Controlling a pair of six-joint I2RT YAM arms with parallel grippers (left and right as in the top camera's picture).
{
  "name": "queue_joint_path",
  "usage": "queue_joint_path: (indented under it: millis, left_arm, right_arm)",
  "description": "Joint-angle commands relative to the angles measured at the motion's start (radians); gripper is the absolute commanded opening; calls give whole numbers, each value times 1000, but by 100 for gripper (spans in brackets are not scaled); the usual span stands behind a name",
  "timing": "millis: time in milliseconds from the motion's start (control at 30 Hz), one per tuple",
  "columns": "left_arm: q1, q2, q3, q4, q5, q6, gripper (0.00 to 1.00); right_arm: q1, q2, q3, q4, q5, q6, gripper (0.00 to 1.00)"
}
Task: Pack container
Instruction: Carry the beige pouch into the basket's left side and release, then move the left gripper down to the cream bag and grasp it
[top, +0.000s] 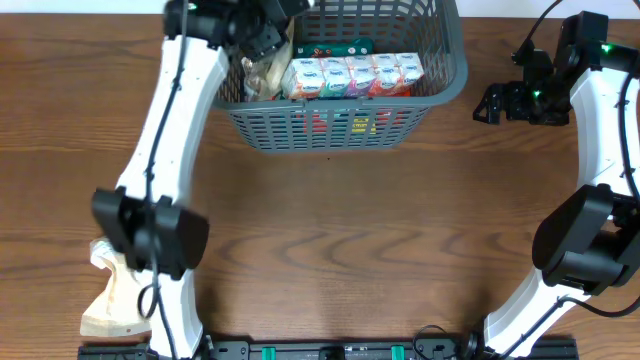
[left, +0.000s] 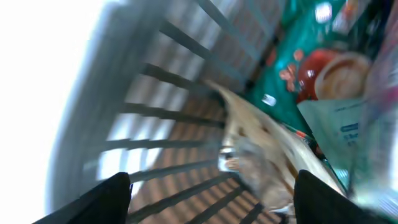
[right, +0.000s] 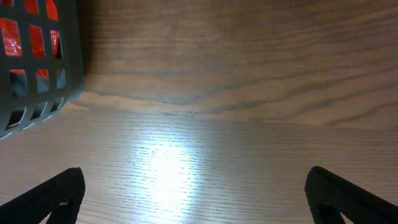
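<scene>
The dark grey lattice basket (top: 440, 85) stands at the table's far middle. It holds a row of small colourful packs (top: 352, 76), a green packet (top: 345, 47) and a clear bag of beige snacks (top: 262, 75) at its left end. My left gripper (top: 262, 38) is open over the basket's left end. In the left wrist view its fingers (left: 211, 198) are spread wide, with the clear bag (left: 264, 155) just beyond them and the basket wall (left: 124, 112) to the left. My right gripper (top: 492, 103) is open and empty over bare table right of the basket (right: 37, 74).
A beige paper-like bag (top: 112, 300) lies at the near left by the left arm's base. Red items show through the basket's front wall (top: 318, 122). The right wrist view shows bare wood with a glare patch (right: 168, 168).
</scene>
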Motion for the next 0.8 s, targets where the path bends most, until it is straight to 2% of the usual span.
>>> queue_joint_path:
  millis: [0,100,233,300,467,567,667,767]
  left_arm:
    - [1,-143,6,-9,-47,-18,73]
    - [4,-219,6,-27,-113,-86,73]
    - [29,-305,6,-113,-257,-300,81]
    - [55,-340,6,-204,-304,-418,82]
    - [153,-414,6,-536,-309,-711,89]
    - [211,-446,6,-684,-309,-784,90]
    - [258,-478,4,-769,-307,-819,90]
    - [279,-544,-42,-778,-300,-843,91]
  right_arm:
    - [-9,-3,-3,0,-2,-11,99]
    - [-9,-3,-3,-1,-2,-18,99]
    - [-9,-3,-3,-3,-2,-18,99]
    - [-9,-3,-3,-5,-2,-18,99]
    - [-9,-3,-3,-6,-2,-17,99]
    - [-9,-3,-3,-5,-2,-18,99]
    - [-9,-3,-3,-4,-2,-17,99]
    - [-9,-3,-3,-3,-2,-17,99]
